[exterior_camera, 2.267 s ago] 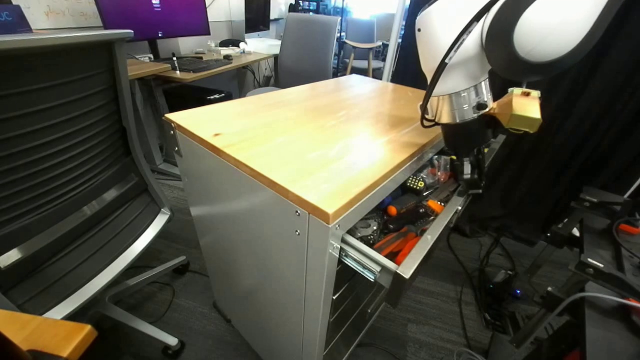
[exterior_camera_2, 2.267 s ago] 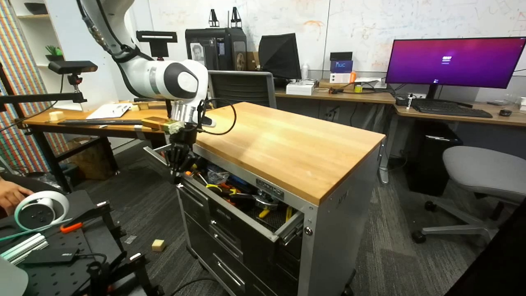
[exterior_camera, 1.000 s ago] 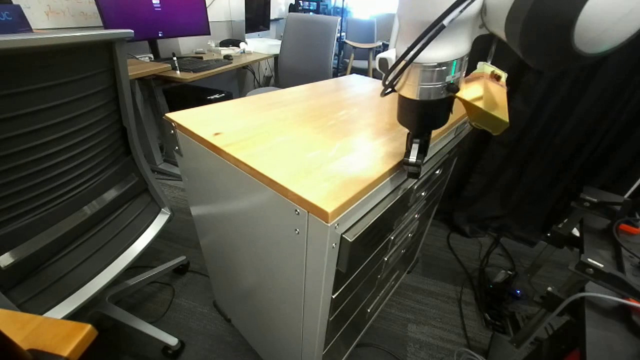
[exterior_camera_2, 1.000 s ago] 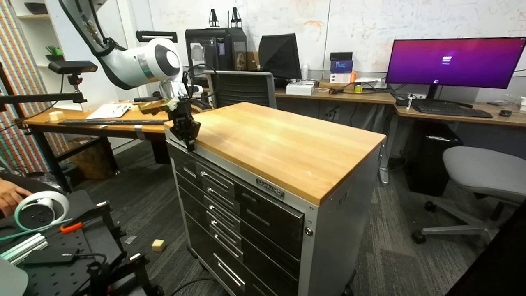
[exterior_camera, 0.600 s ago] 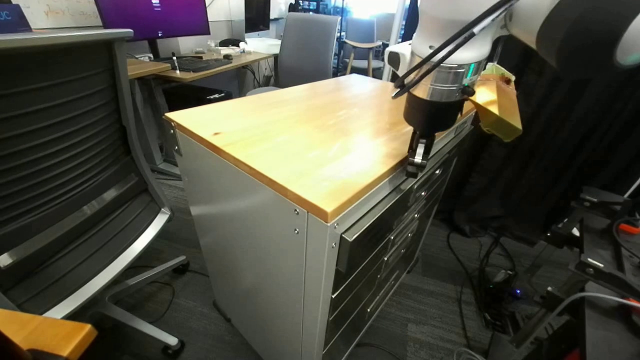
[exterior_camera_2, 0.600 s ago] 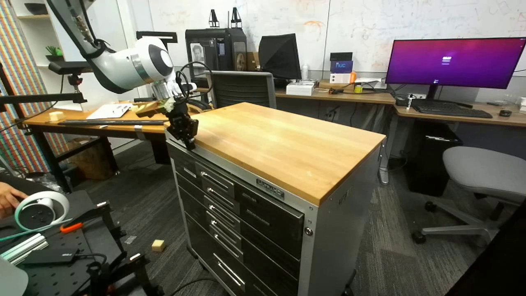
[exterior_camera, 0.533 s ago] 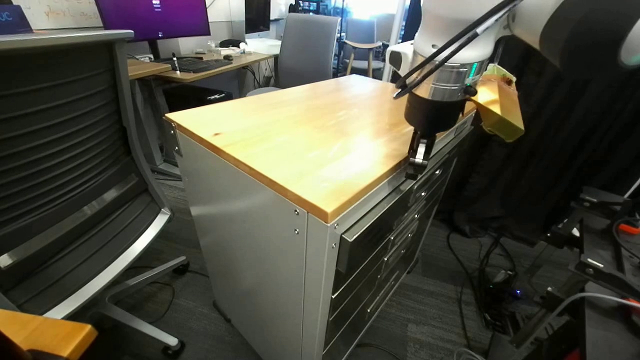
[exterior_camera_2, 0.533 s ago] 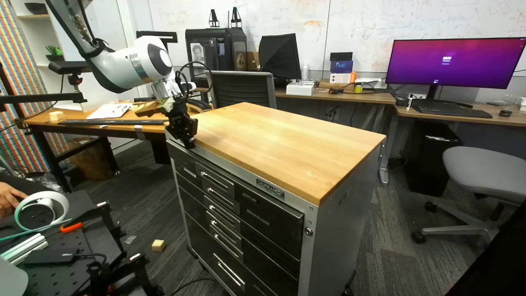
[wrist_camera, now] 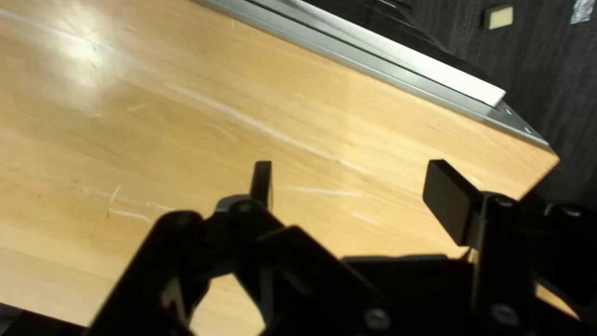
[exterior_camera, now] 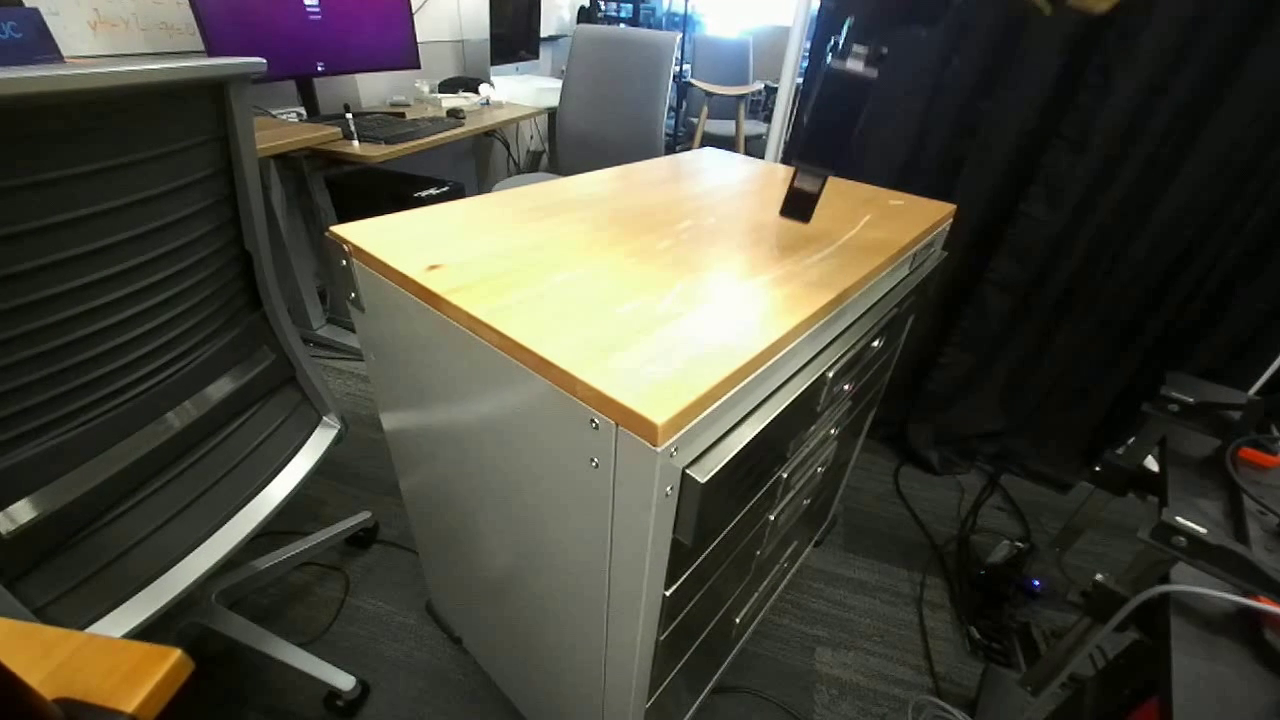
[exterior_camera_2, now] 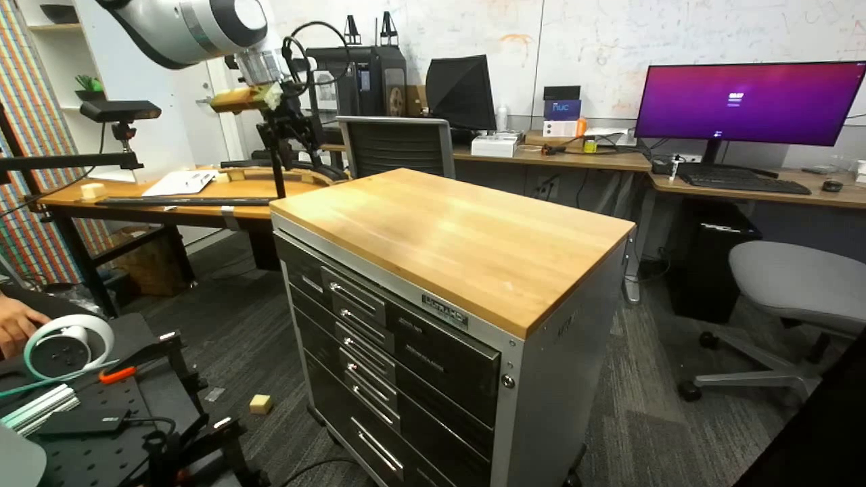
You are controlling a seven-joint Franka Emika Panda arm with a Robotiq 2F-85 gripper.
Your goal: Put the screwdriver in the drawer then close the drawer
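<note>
The screwdriver is out of view. Wide and flat, the drawer [exterior_camera_2: 443, 365] is pushed in, its dark front panel lying along the cabinet just beneath the wood top; the same drawer [exterior_camera: 745, 460] shows from the side, and its contents are hidden. My gripper [wrist_camera: 354, 191] hangs above the wooden tabletop, jaws spread far apart with only bare wood visible between them. A dark finger [exterior_camera: 803, 195] appears over the far part of the top in an exterior view, while most of the arm there is cut off or lost against the black curtain.
The wood top [exterior_camera_2: 446, 237] has a light front edge. A mesh office chair [exterior_camera: 130, 350] stands beside the cabinet, and a grey chair [exterior_camera_2: 791, 277] is on another side. A black cart [exterior_camera_2: 101, 406] and a small yellow block [exterior_camera_2: 260, 404] are in front.
The drawer, pulled out with tools showing earlier, has gone in. From the cabinet's front edge my gripper has since risen and moved back over the top, and its jaws have opened.
</note>
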